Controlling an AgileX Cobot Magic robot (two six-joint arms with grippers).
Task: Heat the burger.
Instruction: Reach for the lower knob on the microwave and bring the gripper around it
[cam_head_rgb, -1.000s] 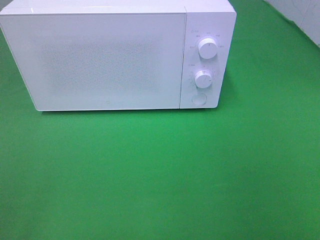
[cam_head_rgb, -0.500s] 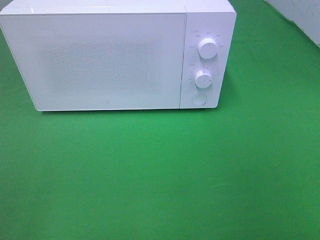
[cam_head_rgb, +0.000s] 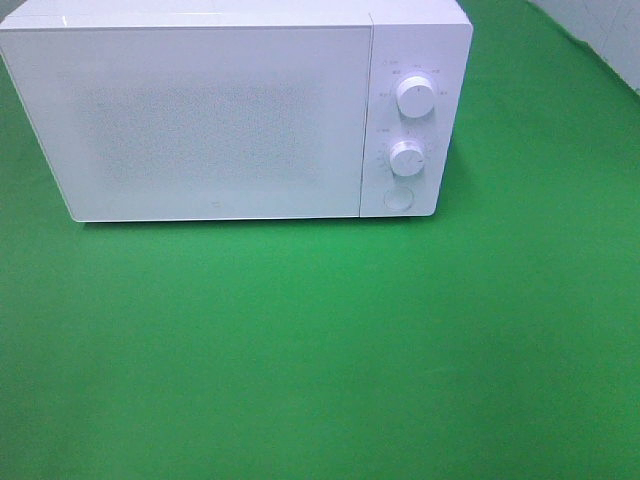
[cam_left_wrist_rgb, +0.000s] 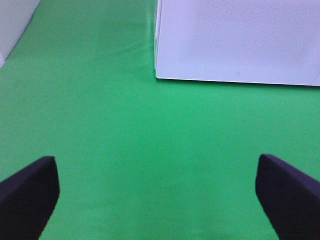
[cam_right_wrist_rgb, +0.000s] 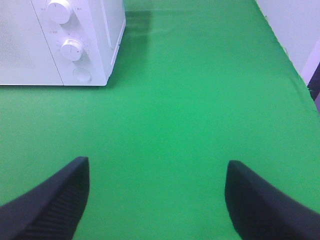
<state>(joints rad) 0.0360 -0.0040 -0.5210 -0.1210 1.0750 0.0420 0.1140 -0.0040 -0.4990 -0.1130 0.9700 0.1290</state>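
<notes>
1. In the left wrist view, the left gripper (cam_left_wrist_rgb: 155, 162) hangs over the green cloth (cam_left_wrist_rgb: 125, 125). Its two dark fingers (cam_left_wrist_rgb: 27, 197) are spread wide apart and grip nothing.
2. Beyond those fingers we see the white microwave (cam_left_wrist_rgb: 240, 40), well apart from the gripper. Its door (cam_left_wrist_rgb: 250, 30) is shut, and one lower corner of the door faces the camera.
3. In the right wrist view, the right gripper (cam_right_wrist_rgb: 157, 165) also has its jaws apart and empty. Its ribbed dark fingers (cam_right_wrist_rgb: 50, 205) are held above bare cloth.
4. Ahead of this gripper is the control end of the microwave. The lower knob (cam_right_wrist_rgb: 73, 50) sits at six o'clock of the upper knob (cam_right_wrist_rgb: 60, 11), and the round button (cam_right_wrist_rgb: 82, 75) sits at six o'clock of the lower knob.
5. In the exterior high view, the microwave stands at about eleven o'clock of the picture with its door closed. The strip with the knobs and button is at three o'clock of the door.
6. The cloth fills that view from three o'clock round through six to nine. A pale wall (cam_head_rgb: 600, 30) shows at the one o'clock corner.
7. We cannot tell where the burger is, since none of the three views shows it.
</notes>
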